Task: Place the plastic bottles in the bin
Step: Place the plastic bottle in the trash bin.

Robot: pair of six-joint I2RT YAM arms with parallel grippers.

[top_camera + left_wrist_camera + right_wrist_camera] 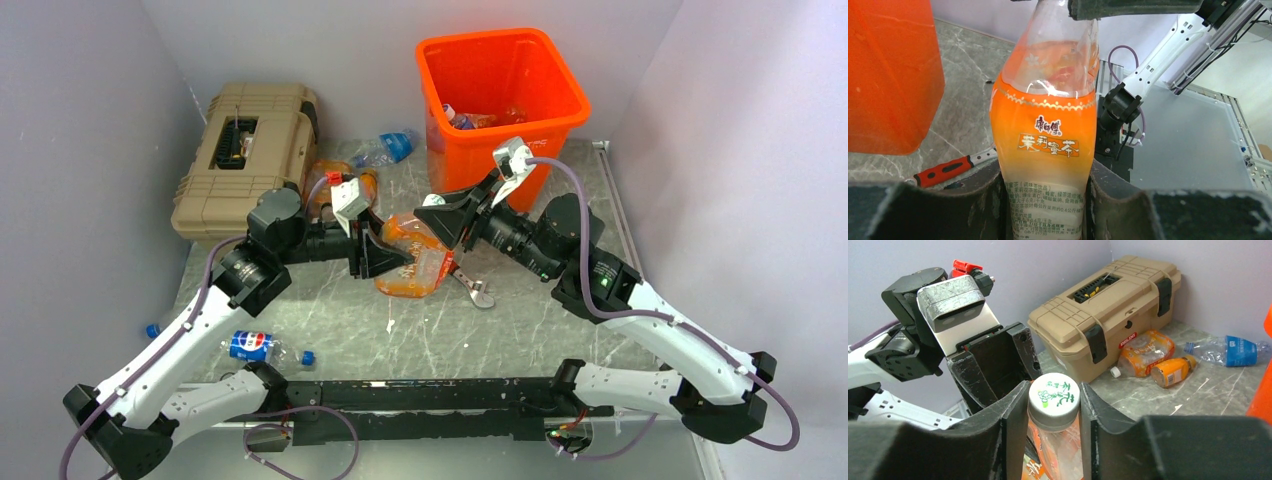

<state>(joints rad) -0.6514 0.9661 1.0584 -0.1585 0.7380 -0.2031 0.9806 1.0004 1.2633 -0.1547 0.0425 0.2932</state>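
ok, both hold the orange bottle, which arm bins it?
Right, probably: the right gripper pinches the bottle by its capped end beside the bin; the left gripper holds the base, farther off.

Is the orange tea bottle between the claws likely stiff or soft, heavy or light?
Probably light: the bottle looks empty, clear above its label. Likely soft: its wall seems dented. The round cap may slip in the right claw.

Pale lilac walls point(80, 150) are enclosing a grey marbled tabletop point(400, 335) lying beneath the left gripper point(395, 258); a tan toolbox point(240, 150) is sitting beyond it, leftward, against the wall.
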